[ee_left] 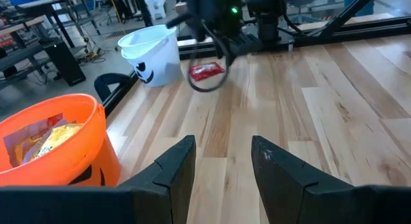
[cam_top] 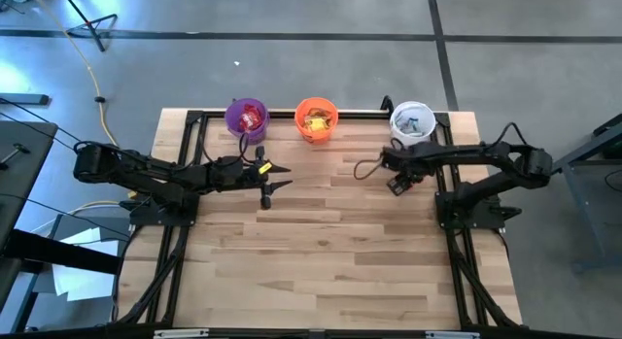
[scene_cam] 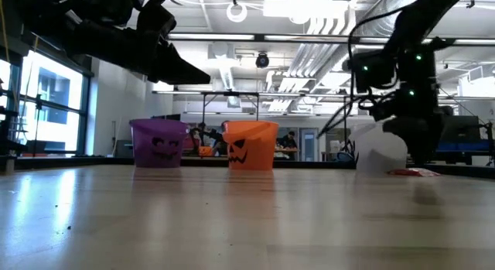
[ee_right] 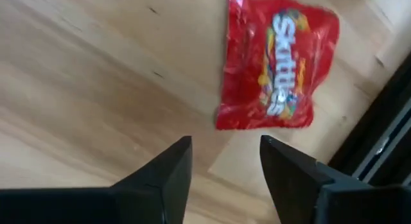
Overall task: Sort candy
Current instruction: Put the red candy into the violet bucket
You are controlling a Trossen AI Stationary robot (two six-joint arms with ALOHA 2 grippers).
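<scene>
One red candy packet (ee_right: 276, 63) lies flat on the wood near the table's far right edge, also visible in the left wrist view (ee_left: 207, 72) and the low view (scene_cam: 418, 172). My right gripper (ee_right: 225, 147) hangs open just above it, fingers pointing down and short of it, near the white bucket (cam_top: 411, 122). My left gripper (cam_top: 282, 179) is open and empty, raised above the table in front of the purple bucket (cam_top: 246, 118) and orange bucket (cam_top: 316, 118). The purple bucket holds red packets, the orange one yellow packets (ee_left: 45, 137), the white one pale bars.
The three buckets stand in a row along the table's far edge. A dark frame rail (ee_right: 385, 147) runs close beside the red packet. The right arm's cable loop (ee_left: 209, 83) hangs near the packet. Bare wood stretches across the middle and near half (cam_top: 330, 261).
</scene>
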